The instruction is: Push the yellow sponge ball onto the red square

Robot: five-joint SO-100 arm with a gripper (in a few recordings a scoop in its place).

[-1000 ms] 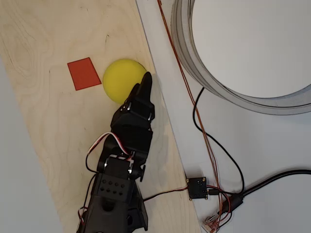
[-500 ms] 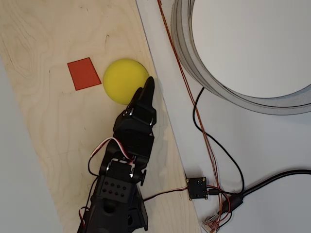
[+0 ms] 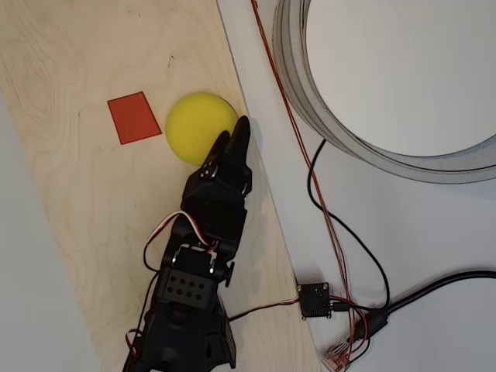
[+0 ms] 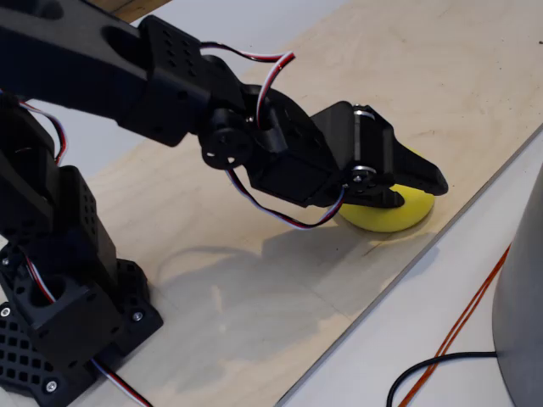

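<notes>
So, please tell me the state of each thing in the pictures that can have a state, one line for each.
yellow sponge ball: resting on the board, beside the red square, not on it.
red square: lying flat, fully uncovered.
gripper: partly open, holding nothing, tip against the ball's lower right side in the overhead view.
wooden board: lying flat, carrying the ball, the square and the arm.

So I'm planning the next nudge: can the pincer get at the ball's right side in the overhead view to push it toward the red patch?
Probably yes. The pincer already sits at the yellow ball's lower-right edge, with the red square just beyond and nothing between.
</notes>
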